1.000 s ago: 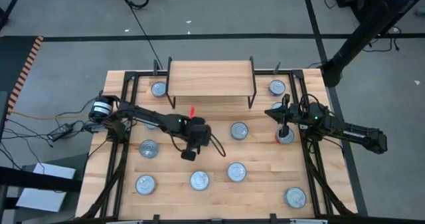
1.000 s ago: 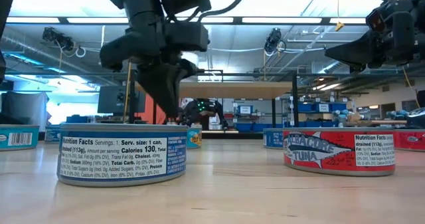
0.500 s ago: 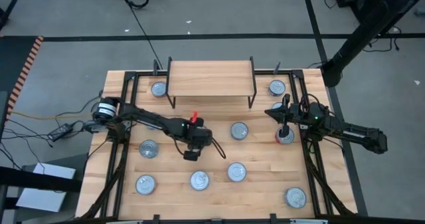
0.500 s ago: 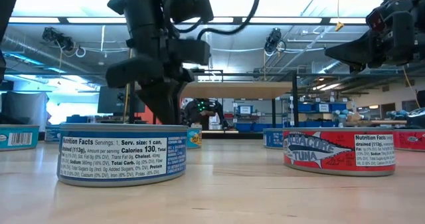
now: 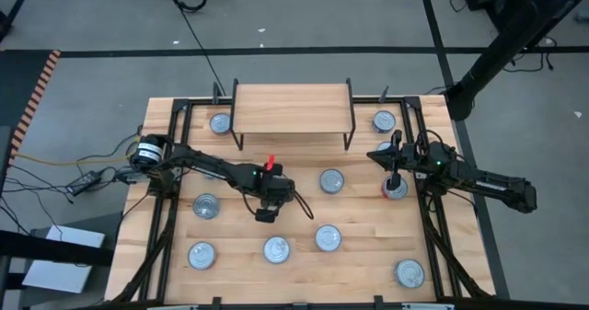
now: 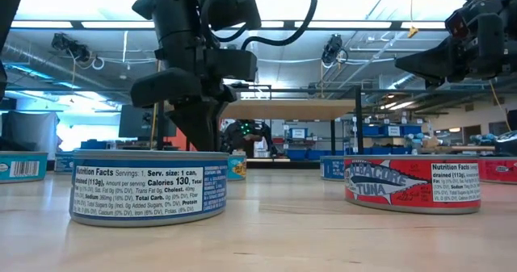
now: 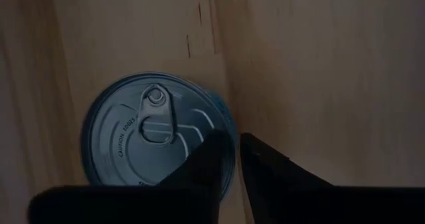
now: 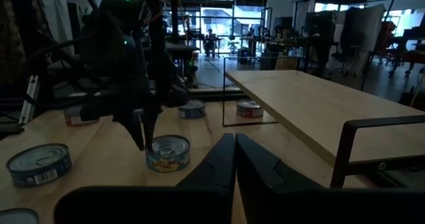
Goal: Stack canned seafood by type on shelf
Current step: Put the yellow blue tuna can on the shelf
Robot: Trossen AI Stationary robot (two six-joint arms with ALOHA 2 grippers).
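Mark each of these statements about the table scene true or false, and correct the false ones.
1. The shelf has tins stacked on its top. False: its plank top is bare.
2. The left gripper is above a tin lying on the table, its fingers close together. True.
3. The right gripper holds a tin. False: its fingers are shut with nothing between them.
4. A red-labelled tuna tin stands on the table in the low view. True.
5. The right arm reaches across to the table's left edge. False: it stays at the right side.
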